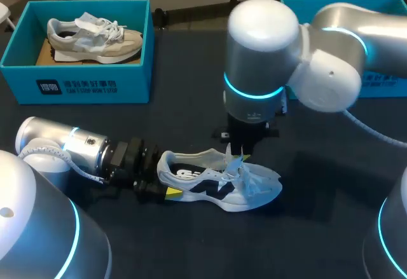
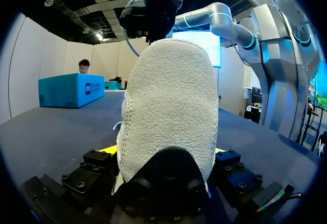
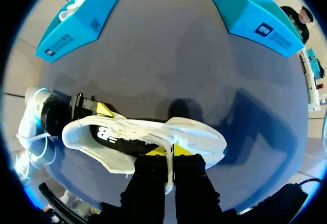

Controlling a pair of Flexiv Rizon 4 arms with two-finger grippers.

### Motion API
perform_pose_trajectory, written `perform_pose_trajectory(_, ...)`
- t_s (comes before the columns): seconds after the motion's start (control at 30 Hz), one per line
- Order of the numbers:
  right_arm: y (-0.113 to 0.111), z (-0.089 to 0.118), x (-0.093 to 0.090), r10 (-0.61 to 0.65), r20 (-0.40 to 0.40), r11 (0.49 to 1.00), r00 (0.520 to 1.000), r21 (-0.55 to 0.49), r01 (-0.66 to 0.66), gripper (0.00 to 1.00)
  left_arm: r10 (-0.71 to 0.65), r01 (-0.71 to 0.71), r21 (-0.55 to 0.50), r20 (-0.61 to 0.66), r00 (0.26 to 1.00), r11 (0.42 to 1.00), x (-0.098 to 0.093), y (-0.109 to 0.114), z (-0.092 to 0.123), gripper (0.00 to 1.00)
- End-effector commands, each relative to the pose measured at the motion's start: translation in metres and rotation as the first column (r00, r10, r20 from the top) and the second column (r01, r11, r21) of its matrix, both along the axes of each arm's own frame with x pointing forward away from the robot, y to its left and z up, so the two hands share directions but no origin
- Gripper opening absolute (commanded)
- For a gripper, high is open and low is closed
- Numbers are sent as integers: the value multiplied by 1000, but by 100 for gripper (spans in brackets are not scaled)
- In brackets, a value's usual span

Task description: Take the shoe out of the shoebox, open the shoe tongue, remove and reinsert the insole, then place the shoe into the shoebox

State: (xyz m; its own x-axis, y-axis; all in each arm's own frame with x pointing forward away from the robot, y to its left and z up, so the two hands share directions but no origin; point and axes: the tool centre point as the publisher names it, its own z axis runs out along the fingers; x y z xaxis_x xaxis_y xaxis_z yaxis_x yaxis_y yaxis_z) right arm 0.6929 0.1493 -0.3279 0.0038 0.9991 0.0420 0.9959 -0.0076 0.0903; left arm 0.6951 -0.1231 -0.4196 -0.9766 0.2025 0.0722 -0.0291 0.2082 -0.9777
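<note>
A white shoe (image 1: pixel 210 187) with black side panels stands on its sole on the dark table (image 1: pixel 331 228). My left gripper (image 1: pixel 164 180) comes in low from the left and has its wide-set fingers against both sides of the heel (image 2: pixel 168 106). One yellow fingertip (image 3: pixel 104 109) shows beside the heel in the right wrist view. My right gripper (image 1: pixel 240 155) points straight down over the laces. It is shut (image 3: pixel 168 152) on a thin white strip of the shoe's tongue (image 3: pixel 167 175). The blue shoebox (image 1: pixel 82 85) stands at the back left.
A second, beige shoe (image 1: pixel 95 37) lies inside the back-left shoebox. Another blue box (image 1: pixel 381 83) stands at the back right, partly behind my right arm. There is bare table in front of and to the right of the white shoe.
</note>
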Motion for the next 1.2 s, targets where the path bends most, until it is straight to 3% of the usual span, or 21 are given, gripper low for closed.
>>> perform_pose_trajectory(0.03,-32,-4,-10,23,36,971,999,237,-31,0,3,-3,1,1,1000,1000,-2,1,0,0)
perform_pose_trajectory(0.57,-56,-21,-10,64,46,904,997,420,-77,0,3,-3,1,1,1000,1000,-2,1,0,0)
perform_pose_trajectory(1.0,-76,-52,-15,58,31,836,998,545,-65,2,3,-3,1,1,1000,1000,-2,1,0,0)
perform_pose_trajectory(1.1,-78,-53,-17,52,25,834,998,549,-58,13,3,-3,1,1,1000,1000,-2,1,0,0)
perform_pose_trajectory(1.2,-79,-48,-21,52,26,832,998,552,-58,57,3,-3,1,1,1000,1000,-2,1,0,0)
